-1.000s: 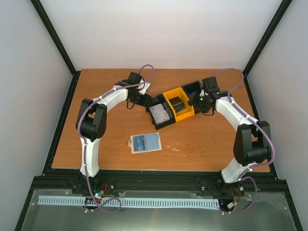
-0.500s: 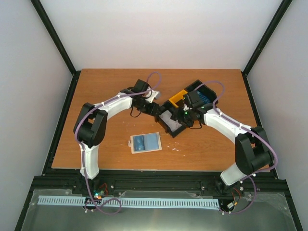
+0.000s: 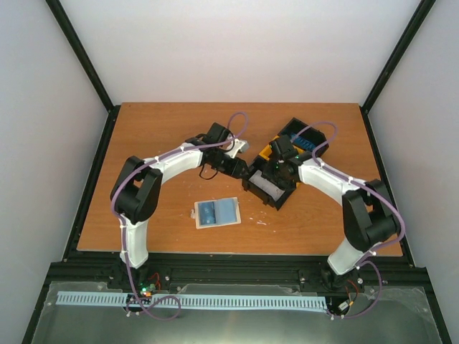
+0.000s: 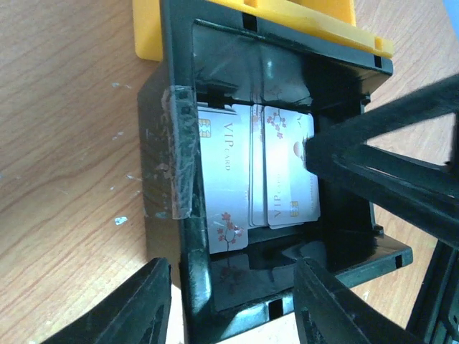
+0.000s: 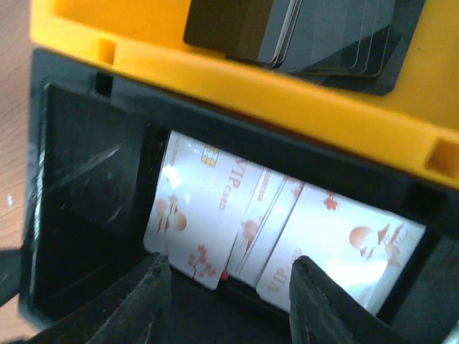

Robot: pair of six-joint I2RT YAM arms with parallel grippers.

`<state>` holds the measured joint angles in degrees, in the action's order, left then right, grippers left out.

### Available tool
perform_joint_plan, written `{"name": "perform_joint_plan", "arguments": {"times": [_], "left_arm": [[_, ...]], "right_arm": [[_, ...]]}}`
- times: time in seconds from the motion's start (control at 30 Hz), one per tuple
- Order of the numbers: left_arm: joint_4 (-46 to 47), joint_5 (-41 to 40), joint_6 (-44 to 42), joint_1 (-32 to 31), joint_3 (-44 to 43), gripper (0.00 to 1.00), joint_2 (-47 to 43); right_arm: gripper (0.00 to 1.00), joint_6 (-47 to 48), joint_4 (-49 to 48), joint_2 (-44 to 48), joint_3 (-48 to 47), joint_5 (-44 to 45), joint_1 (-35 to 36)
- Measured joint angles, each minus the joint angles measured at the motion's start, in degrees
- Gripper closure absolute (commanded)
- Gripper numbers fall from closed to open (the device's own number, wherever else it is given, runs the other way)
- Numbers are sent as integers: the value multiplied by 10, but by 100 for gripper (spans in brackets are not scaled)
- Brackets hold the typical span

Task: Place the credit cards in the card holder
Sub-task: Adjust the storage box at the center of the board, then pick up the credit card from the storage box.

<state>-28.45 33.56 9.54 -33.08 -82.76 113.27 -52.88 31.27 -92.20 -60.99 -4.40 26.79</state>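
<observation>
Cards, white with red blossoms, lay overlapped at one end of the tray, left gripper and right gripper both gaping.

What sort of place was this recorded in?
Probably a lab robot test cell: plain white walls, black frame rails, and a wooden tabletop with two robot arms mounted at its near edge.

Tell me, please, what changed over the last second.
Both arms swung inward: the left gripper moved right to the tray, the right gripper moved left over the white cards. The tray turned, its near end shifting right. Nothing was gripped. The card holder stayed put.
</observation>
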Motion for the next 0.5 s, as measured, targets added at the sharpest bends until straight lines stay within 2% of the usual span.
{"name": "perform_joint_plan", "arguments": {"times": [0.5], "left_arm": [[-1,-40,-1,1,8,57,-1]], "right_arm": [[53,-5,-16,-127,-51,9,2]]}}
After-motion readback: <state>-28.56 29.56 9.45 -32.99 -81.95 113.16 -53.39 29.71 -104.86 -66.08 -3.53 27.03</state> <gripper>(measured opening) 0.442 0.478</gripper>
